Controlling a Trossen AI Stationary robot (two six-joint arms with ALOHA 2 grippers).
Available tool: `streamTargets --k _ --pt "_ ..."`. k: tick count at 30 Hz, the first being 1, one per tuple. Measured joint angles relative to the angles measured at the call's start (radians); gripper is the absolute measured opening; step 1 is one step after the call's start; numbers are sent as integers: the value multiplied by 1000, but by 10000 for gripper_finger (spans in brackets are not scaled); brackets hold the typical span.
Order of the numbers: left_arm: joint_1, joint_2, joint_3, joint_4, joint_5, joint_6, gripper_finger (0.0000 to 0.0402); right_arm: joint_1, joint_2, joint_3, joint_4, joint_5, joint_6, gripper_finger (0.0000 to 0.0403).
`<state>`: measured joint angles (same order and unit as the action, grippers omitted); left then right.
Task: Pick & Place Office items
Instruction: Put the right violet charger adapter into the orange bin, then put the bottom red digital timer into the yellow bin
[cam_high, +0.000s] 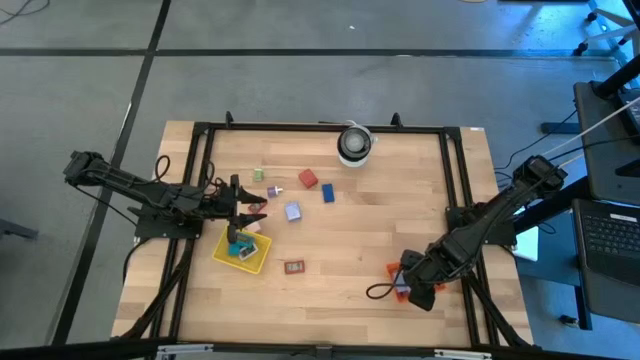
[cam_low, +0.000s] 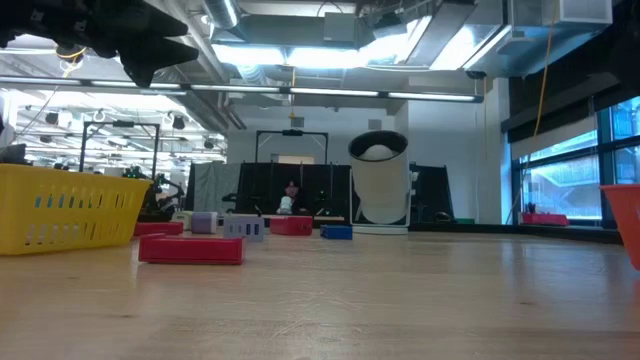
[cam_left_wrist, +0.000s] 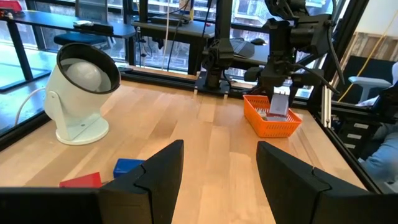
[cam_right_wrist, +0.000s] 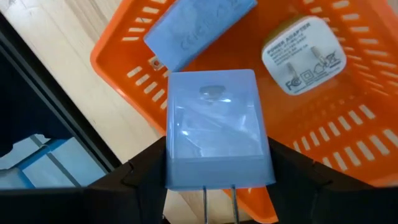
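Observation:
Small blocky pieces lie loose on the wooden table: green (cam_high: 257, 175), pink (cam_high: 277, 190), red (cam_high: 307, 179), blue (cam_high: 328, 193), lavender (cam_high: 293, 211) and a flat red one (cam_high: 294, 267). A teal piece (cam_high: 240, 250) sits in the yellow tray (cam_high: 258, 262). My left gripper (cam_left_wrist: 217, 180) is open, hovering by the yellow tray's far side and touching nothing. My right gripper (cam_right_wrist: 217, 168) is shut on a light blue block (cam_right_wrist: 214, 124) over the orange tray (cam_right_wrist: 348, 143). That tray holds another light blue piece (cam_right_wrist: 199, 28) and a white plug piece (cam_right_wrist: 305, 56). My right gripper pinches the light blue block between its two fingers (cam_right_wrist: 140, 174) by the block's opposite sides (cam_right_wrist: 175, 165), at the end that bears two metal prongs. The fingers come from above, pointing down. The block points down into the orange tray; whether it touches the tray I cannot tell.
A white lamp stands near the table's far edge. A black frame (cam_high: 200, 130) runs around the table top. Bare wood lies between the two trays (cam_high: 345, 245). In the low view the yellow tray (cam_low: 70, 205) stands at the left.

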<state>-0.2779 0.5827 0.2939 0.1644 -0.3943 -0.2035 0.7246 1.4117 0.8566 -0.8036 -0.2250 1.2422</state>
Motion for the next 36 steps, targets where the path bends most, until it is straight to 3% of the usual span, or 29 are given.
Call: streamTargets --k 20,28,36 --pt "0 0 0 0 3 -37 198 0 0 0 -1 -27 111 255" --pt "0 0 0 -4 27 -38 198 0 0 0 -26 -30 112 280" --pt "0 0 0 -4 27 -38 198 0 0 0 -33 -30 59 274"
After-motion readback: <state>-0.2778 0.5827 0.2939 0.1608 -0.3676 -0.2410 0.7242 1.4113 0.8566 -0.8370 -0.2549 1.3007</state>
